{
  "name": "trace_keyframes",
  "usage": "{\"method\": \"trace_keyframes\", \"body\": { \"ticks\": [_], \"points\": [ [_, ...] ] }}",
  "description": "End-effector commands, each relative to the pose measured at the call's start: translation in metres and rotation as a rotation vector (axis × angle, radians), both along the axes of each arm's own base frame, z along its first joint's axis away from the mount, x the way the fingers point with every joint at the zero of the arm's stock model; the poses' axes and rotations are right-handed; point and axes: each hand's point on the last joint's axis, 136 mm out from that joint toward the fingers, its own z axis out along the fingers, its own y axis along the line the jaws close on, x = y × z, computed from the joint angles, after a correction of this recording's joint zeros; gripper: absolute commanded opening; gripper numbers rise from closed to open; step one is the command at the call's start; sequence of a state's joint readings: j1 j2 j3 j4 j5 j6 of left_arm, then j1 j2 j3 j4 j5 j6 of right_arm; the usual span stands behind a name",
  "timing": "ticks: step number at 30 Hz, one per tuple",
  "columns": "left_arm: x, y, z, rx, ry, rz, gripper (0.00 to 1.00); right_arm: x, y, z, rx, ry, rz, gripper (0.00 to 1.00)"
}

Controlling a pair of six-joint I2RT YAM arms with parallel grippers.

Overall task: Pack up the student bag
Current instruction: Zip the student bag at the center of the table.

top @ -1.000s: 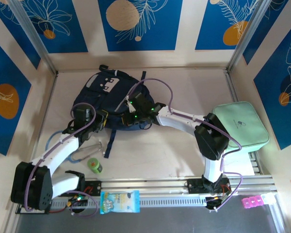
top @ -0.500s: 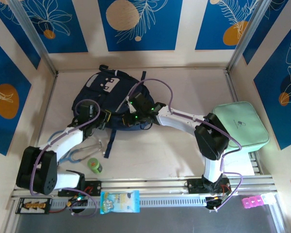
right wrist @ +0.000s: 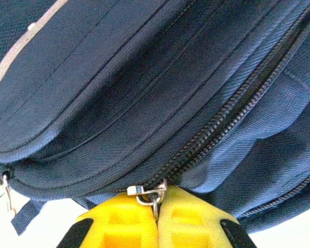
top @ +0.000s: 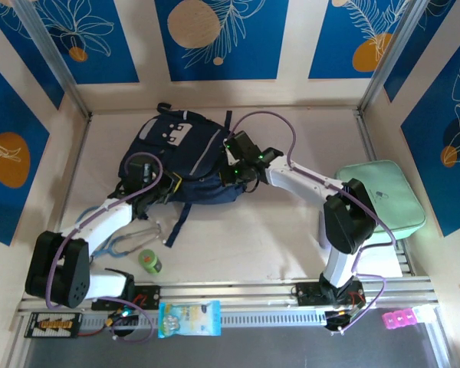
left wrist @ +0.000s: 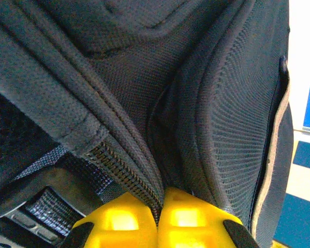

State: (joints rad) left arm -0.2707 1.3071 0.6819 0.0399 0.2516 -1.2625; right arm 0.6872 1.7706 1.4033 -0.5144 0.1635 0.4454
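Pale bench (top: 291, 230) inside blue-patterned panel walls. Far left of centre on bench: student bag (top: 176, 153), lying flat; navy fabric, grey-white front patch, dark straps trailing on near side. Soft and limp, likely light while unfilled; expect sagging and bunching, so brace one side before pulling the other. Best holds: seam edges and zip hardware. Clamped together on bag's zip-side seam fold: left gripper (left wrist: 157, 206). Closed tight on metal zip pull (right wrist: 147, 192): right gripper (right wrist: 156, 206).

Student bag (top: 185, 157) back-left on table (top: 291, 222); flat case (top: 379, 201) far right; small roll (top: 149, 261) front-left.
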Motion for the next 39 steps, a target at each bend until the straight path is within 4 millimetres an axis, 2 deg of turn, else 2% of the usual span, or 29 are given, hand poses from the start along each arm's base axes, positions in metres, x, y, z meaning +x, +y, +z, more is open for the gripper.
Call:
{"method": "trace_keyframes", "body": {
  "ticks": [1, 7, 11, 14, 17, 19, 22, 25, 29, 32, 39],
  "points": [
    [0.005, -0.002, 0.006, 0.062, -0.034, -0.088, 0.0, 0.019, -0.038, 0.008, -0.1, -0.034, -0.129, 0.0],
    [0.017, -0.031, 0.013, 0.072, -0.067, -0.282, 0.0, -0.031, -0.072, -0.025, -0.148, 0.063, -0.19, 0.0],
    [0.022, -0.048, 0.013, 0.088, -0.073, -0.394, 0.0, -0.071, -0.084, -0.038, -0.129, 0.118, -0.191, 0.0],
    [0.03, -0.053, 0.01, 0.124, -0.069, -0.448, 0.0, -0.097, -0.077, -0.039, -0.083, 0.148, -0.162, 0.0],
    [0.047, -0.049, 0.004, 0.204, -0.059, -0.469, 0.0, -0.113, -0.058, -0.035, -0.008, 0.167, -0.117, 0.0],
    [0.057, -0.041, 0.004, 0.274, -0.057, -0.455, 0.02, -0.113, -0.046, -0.031, 0.026, 0.16, -0.099, 0.0],
    [0.062, -0.021, 0.009, 0.354, -0.066, -0.388, 0.13, -0.103, -0.026, -0.02, 0.068, 0.144, -0.08, 0.0],
    [0.052, -0.002, 0.013, 0.381, -0.053, -0.326, 0.31, -0.089, -0.005, -0.008, 0.098, 0.119, -0.06, 0.0],
    [0.027, 0.015, 0.013, 0.434, 0.001, -0.312, 0.38, -0.074, 0.02, 0.004, 0.144, 0.104, -0.025, 0.0],
    [0.013, 0.01, 0.017, 0.37, -0.004, -0.307, 0.4, -0.065, 0.038, 0.011, 0.18, 0.102, 0.006, 0.0],
    [-0.001, -0.029, 0.028, 0.051, -0.046, -0.276, 0.46, -0.052, 0.071, 0.018, 0.238, 0.107, 0.074, 0.0]
  ]
}}
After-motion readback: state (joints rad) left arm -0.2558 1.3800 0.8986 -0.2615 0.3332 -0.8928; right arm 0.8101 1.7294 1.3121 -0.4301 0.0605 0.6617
